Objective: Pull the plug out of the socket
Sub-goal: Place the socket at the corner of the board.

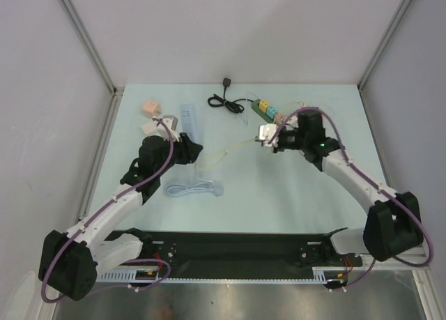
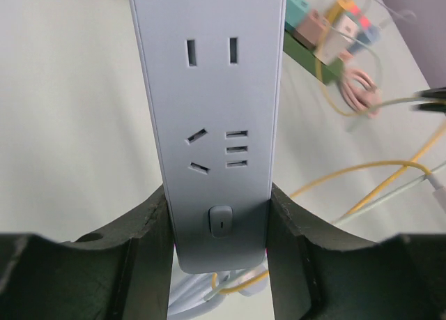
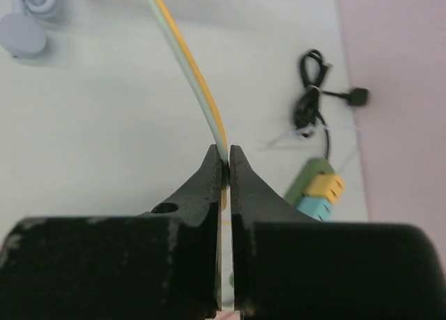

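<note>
Pale green table (image 1: 293, 201) w/ white walls (image 1: 230, 27), alu frame posts (image 1: 87, 37).

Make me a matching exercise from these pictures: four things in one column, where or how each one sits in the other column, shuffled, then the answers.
Things
1. white power strip
2. yellow cable
3. black cable
4. pink block

Place or state
A. coiled at the back middle, touched by nothing
B. clamped between the fingers of the left gripper
C. pinched in the shut right gripper
D. lying at the back left, beyond the left arm

Pairs: 1-B, 2-C, 3-A, 4-D
</note>
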{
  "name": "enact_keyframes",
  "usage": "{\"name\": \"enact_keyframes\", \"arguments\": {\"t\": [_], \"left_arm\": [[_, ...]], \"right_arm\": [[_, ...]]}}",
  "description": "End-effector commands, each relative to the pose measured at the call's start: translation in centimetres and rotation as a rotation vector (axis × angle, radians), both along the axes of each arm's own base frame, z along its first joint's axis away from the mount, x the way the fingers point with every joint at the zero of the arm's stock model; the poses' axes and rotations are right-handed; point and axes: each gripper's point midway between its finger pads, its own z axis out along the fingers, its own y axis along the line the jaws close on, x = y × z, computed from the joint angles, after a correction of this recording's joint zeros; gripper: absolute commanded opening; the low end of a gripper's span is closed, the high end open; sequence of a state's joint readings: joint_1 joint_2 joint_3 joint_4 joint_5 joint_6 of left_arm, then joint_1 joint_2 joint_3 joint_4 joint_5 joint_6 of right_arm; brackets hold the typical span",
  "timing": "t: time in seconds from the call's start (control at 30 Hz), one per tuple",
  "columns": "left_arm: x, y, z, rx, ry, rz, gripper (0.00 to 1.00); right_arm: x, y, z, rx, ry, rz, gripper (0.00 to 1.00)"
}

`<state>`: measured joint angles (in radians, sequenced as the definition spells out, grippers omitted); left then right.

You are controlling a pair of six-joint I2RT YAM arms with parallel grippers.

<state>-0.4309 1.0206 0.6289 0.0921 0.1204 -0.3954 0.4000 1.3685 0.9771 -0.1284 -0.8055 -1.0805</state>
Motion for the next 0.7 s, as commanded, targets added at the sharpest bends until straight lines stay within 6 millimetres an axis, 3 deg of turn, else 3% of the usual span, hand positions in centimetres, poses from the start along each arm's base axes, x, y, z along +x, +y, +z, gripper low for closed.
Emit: {"name": "enact_keyframes", "arguments": {"t": [0.0,0.07,0.27,0.4,0.67], "left_arm": [[2.4,3.6,2.6,-0.039,-0.083,0.181,0.0],[2.9,4.4,2.9,-0.042,-0.087,0.21,0.0],[4.3,5.4,3.5,-0.034,-0.087,0.25,0.0],[5.4,6.4,3.3,-0.016,-0.075,0.274,0.0],[8.1,6.6,3.8,-0.025,-0.05,0.288,0.0]], "right_arm": [[0.9,-3.0,3.6,0.133,0.045,-0.118,0.0],[1.8,-5.2,3.6,0.138,0.052,-0.199,0.0],[3.4,-8.4,3.2,0.17,0.125,-0.359,0.0],[4.9,-11.2,4.7,0.229,0.112,-0.473,0.0],[5.1,-13.3,6.6,0.292,0.101,-0.526,0.0]]}}
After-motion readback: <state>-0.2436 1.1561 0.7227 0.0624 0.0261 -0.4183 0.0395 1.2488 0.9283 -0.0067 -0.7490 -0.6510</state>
